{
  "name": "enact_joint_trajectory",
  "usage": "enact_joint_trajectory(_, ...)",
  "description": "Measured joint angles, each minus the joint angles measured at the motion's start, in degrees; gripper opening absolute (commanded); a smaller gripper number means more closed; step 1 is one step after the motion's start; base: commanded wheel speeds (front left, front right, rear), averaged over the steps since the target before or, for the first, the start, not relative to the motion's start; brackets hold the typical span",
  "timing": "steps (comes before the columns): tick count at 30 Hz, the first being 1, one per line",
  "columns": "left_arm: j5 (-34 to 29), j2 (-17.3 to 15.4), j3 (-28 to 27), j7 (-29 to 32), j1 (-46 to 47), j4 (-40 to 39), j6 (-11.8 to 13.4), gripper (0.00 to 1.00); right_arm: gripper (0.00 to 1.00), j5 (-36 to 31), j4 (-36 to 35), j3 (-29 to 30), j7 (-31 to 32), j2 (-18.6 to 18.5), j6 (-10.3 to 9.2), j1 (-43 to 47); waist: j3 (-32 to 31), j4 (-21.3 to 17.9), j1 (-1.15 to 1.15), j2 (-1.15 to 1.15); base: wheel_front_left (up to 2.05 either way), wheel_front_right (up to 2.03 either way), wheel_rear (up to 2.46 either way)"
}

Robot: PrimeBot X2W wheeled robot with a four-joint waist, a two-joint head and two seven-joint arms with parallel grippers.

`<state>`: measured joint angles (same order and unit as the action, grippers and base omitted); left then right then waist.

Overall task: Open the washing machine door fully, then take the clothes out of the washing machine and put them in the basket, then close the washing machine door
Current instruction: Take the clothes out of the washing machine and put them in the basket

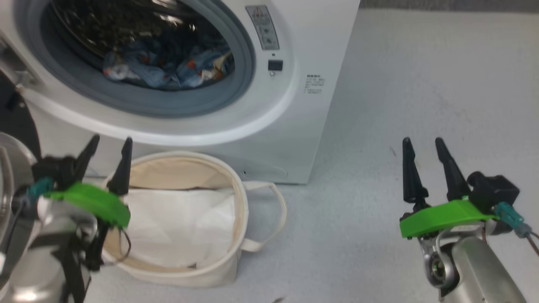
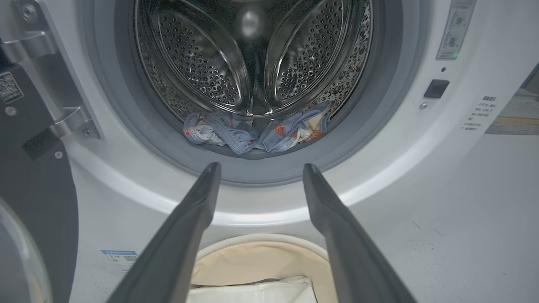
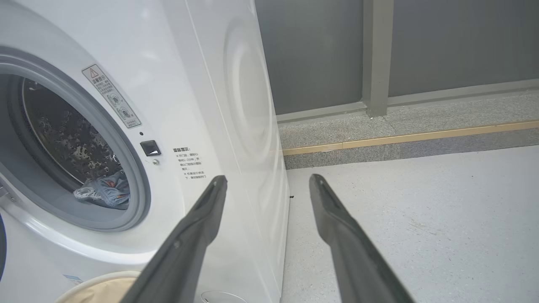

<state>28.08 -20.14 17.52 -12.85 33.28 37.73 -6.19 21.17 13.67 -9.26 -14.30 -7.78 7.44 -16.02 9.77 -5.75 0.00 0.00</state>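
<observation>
Head view, left to right. Round washing machine door [image 2: 40,202], glossy black ring, clear glass: swung open, 9 o'clock. Left claw [image 1: 110,142], two dark fingers: spread, empty, over the 9 o'clock rim of the round cream canvas basket [image 1: 240,198]. White front-loading washing machine [image 1: 294,126], 12 o'clock. Light blue printed clothes [image 1: 168,69]: inside the steel drum [image 2: 198,63], at its 6 o'clock. Right claw [image 1: 423,143]: spread, empty, 4 o'clock, above the grey floor [image 1: 421,84].

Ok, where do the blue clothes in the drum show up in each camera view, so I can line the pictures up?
Head view: clothes upper left, low in the drum.
Left wrist view: clothes centre, at the drum's front lip.
Right wrist view: clothes left of middle, seen through the door opening.
Shared landmark: the black square latch slot right of the opening.
</observation>
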Motion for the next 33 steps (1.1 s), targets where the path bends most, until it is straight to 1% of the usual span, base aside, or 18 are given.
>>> enact_joint_trajectory(4,-2.63,0.58,1.71,1.96,6.92,5.77,1.78,1.00,1.00,-0.47,-0.91,0.47,0.00,0.00,0.00,-0.71,2.80,-0.55,0.00,0.00,0.00,0.00,0.00)
enact_joint_trajectory(9,-5.63,1.55,3.38,5.53,17.28,13.11,4.80,1.00,1.00,-0.52,-2.11,0.96,0.00,0.04,0.00,-2.46,6.95,-1.42,0.00,0.00,0.00,0.00,0.00)
enact_joint_trajectory(18,-10.50,1.99,6.05,11.34,34.96,24.38,9.27,1.00,1.00,-1.57,-3.86,1.40,0.00,0.85,0.00,-6.08,15.06,-3.38,0.00,0.00,0.00,0.00,0.00)
enact_joint_trajectory(22,-10.93,2.29,6.13,11.78,40.06,27.99,9.81,1.00,1.00,-1.60,-4.79,1.59,-0.01,1.20,0.00,-7.56,18.22,-4.42,0.00,-0.01,0.00,0.00,0.00)
enact_joint_trajectory(25,-11.85,2.38,6.70,11.36,43.35,29.95,10.96,1.00,1.00,-2.08,-5.23,1.62,-0.01,1.65,0.00,-8.09,20.32,-5.16,0.00,0.00,0.00,0.00,0.00)
enact_joint_trajectory(27,-11.91,2.44,6.75,11.16,44.47,30.50,10.95,1.00,1.00,-2.08,-5.35,1.66,-0.07,1.67,0.00,-8.28,21.03,-5.35,0.00,0.00,0.00,0.00,0.00)
enact_joint_trajectory(30,-10.43,3.03,5.77,11.31,47.74,32.14,9.95,1.00,1.00,-2.09,-5.98,1.75,-0.20,1.81,0.00,-8.79,23.14,-5.81,0.01,0.00,0.00,0.00,0.00)
enact_joint_trajectory(33,-11.23,2.91,6.16,11.16,50.77,33.26,10.79,1.00,1.00,-2.44,-6.13,1.60,-0.26,1.96,0.00,-9.57,25.16,-6.10,0.01,0.00,0.00,0.00,0.00)
